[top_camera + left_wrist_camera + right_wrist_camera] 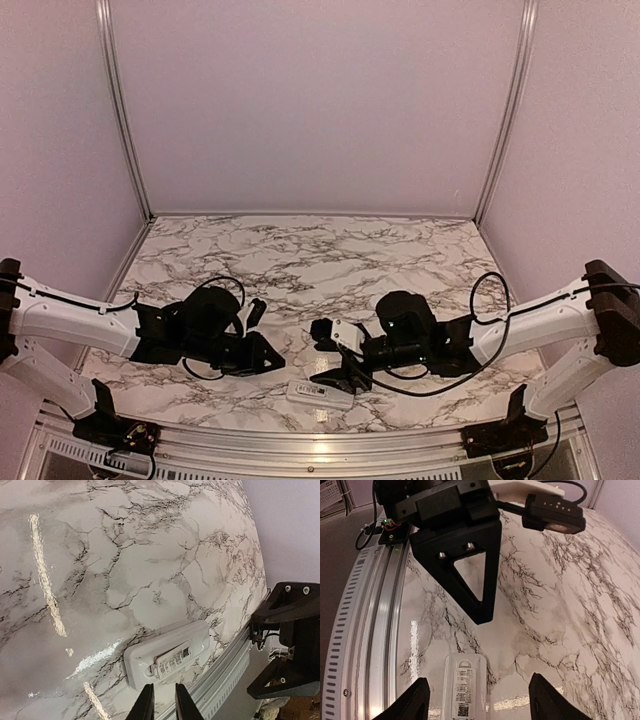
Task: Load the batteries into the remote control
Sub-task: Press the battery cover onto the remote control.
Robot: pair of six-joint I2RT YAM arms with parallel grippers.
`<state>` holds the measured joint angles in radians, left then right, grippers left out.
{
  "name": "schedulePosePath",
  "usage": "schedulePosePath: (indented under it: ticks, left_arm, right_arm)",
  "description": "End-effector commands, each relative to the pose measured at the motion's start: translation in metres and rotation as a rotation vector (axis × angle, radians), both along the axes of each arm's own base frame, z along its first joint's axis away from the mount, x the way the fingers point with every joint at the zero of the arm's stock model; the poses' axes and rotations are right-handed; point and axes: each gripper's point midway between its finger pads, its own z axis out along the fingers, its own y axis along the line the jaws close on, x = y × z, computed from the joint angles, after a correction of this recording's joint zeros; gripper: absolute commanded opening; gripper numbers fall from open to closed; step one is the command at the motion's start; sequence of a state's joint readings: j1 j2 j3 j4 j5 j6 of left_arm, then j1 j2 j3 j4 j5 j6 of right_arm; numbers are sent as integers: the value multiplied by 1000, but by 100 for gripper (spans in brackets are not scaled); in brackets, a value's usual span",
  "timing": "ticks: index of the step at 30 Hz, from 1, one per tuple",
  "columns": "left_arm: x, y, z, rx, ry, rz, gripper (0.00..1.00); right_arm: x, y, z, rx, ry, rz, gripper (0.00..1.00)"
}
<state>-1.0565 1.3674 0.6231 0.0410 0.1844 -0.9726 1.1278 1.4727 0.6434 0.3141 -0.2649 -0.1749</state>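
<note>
The remote control (pixel 320 393) lies with its plain back up near the table's front edge. A printed label shows on its back in the left wrist view (pixel 167 654) and the right wrist view (pixel 465 687). No batteries show in any view. My left gripper (pixel 274 360) hovers just short of the remote's long side. Its jaws (pixel 164 686) stand almost together with a narrow gap and nothing between them. My right gripper (pixel 326 356) is open wide above one end of the remote (pixel 479 679), not touching it.
The marble table (pixel 300 260) ends at a metal rail (pixel 365 645) just beyond the remote. My two grippers face each other closely. The left arm's finger (pixel 470 575) fills the top of the right wrist view. The right gripper (pixel 287 640) stands at the right of the left wrist view.
</note>
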Motion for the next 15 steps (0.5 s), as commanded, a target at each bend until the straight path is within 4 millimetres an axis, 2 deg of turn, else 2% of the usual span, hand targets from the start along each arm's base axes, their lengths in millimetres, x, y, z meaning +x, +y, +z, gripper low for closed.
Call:
schedulePosePath:
  ticks: [1,6,15]
  left_arm:
    - [-6,-8,-12,43,1,-69,14]
    - [-14,-20,-25,84,24,-118,11]
    - [-18,-33,-30,94,40,-151,8]
  right_arm:
    - [6,-22,-13,-47,63,-50,67]
    - [3,-40,-29,-97,105,-79,67]
    - [3,-48,-33,-100,123,-115,67]
